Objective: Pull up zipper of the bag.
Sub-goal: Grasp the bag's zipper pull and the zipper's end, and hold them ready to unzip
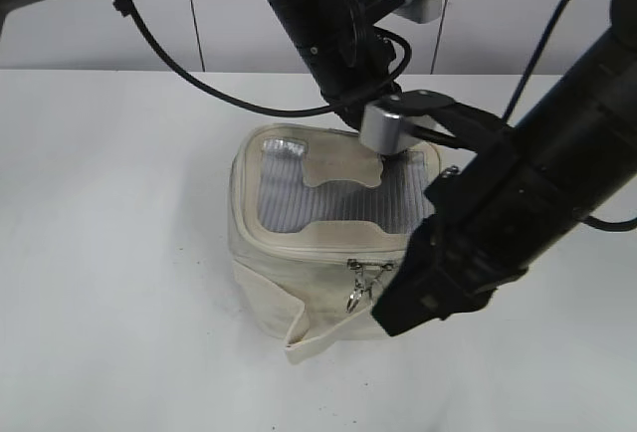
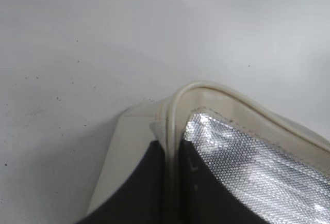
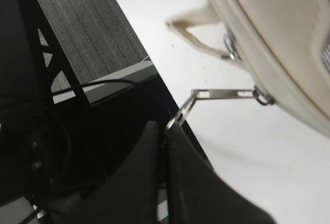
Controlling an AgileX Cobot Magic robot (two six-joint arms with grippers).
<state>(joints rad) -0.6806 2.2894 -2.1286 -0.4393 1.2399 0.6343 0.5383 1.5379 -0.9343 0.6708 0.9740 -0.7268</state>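
Observation:
The cream-white bag (image 1: 261,278) stands mid-table, its grey mesh top (image 1: 299,198) facing up. My left gripper (image 1: 401,158) reaches down from the back and is shut on the bag's far rim; in the left wrist view its fingers (image 2: 172,154) pinch the cream rim piping (image 2: 206,87) beside the mesh (image 2: 242,157). The zipper (image 1: 358,278) hangs at the bag's front face near the right corner. My right gripper (image 1: 386,298) is at it. In the right wrist view the fingers (image 3: 167,131) are shut on the ring pull (image 3: 181,113), which is linked to the zipper slider (image 3: 263,98).
The white table (image 1: 119,253) surrounds the bag. A loose cream band flap (image 1: 299,337) sticks out at the bag's front bottom. Black cables (image 1: 199,74) hang behind the left arm. In the right wrist view the table edge and a dark frame (image 3: 67,74) lie beyond.

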